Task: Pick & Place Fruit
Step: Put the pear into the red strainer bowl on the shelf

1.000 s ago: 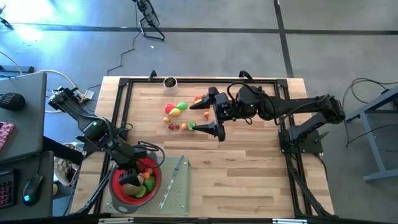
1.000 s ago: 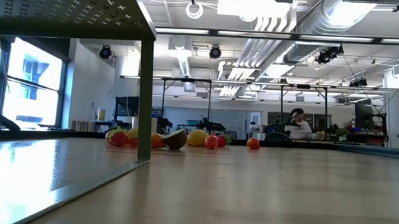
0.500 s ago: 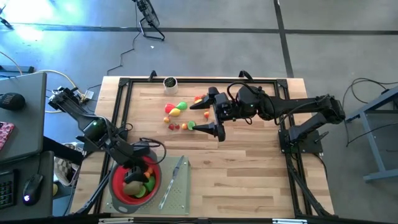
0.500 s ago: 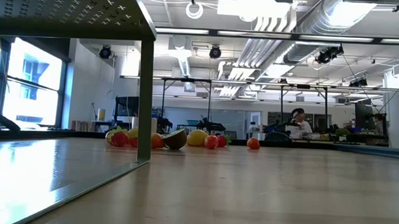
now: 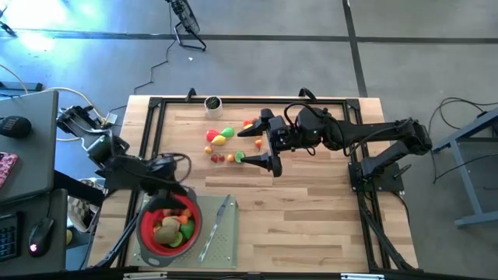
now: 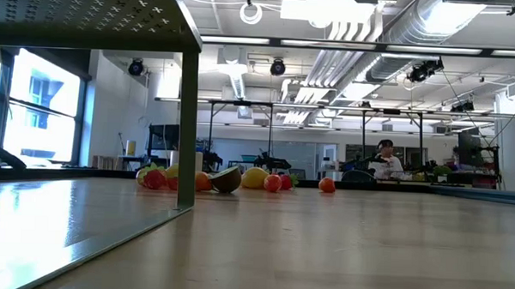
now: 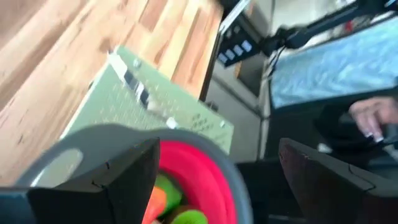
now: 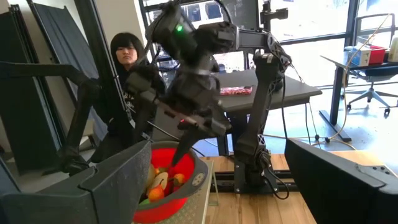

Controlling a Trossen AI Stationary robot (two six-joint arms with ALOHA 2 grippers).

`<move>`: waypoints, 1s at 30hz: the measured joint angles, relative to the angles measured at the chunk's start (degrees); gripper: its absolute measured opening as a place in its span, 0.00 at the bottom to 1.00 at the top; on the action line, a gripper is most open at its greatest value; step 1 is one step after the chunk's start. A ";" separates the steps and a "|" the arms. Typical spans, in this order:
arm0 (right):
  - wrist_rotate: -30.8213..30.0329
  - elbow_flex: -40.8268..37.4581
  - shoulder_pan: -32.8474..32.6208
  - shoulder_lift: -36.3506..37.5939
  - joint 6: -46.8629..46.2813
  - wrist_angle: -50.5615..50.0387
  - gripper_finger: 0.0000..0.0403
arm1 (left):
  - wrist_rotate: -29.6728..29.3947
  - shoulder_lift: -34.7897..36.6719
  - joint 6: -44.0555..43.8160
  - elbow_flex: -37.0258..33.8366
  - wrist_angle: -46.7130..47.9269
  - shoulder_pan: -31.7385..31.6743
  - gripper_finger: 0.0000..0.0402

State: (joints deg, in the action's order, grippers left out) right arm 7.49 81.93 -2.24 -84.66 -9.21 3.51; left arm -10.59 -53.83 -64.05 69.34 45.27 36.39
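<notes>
The red strainer bowl (image 5: 169, 225) stands on a green perforated board (image 5: 222, 249) at the table's near left and holds several fruit (image 5: 173, 227). More fruit (image 5: 222, 137) lie loose on the wood at the far middle, and show in the low view as a row of fruit (image 6: 226, 179). My left gripper (image 5: 173, 192) hangs open well above the bowl's far rim (image 7: 205, 155), with nothing between its fingers. My right gripper (image 5: 264, 145) hovers open over the loose fruit, pointing level toward the left.
A slim grey knife (image 5: 217, 227) lies on the board, right of the bowl. A small round jar (image 5: 212, 103) stands near the far edge. Black frame rails (image 5: 233, 99) edge the table. Bare wood spans the near middle and right. A person (image 8: 127, 53) sits beyond the left side.
My left gripper has risen higher above the bowl and moved a little toward the table's far side, tipping up from pointing steeply down to a shallow slant. Its fingers stay open. The bowl and fruit have not shifted.
</notes>
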 joint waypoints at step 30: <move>0.26 0.00 0.00 0.00 -11.58 0.09 0.90 | -23.93 5.71 40.29 0.02 -28.75 -0.01 0.80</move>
State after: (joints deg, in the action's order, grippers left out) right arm 7.75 81.93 -2.24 -84.66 -20.80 3.59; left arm -34.52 -48.12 -23.76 69.36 16.52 36.38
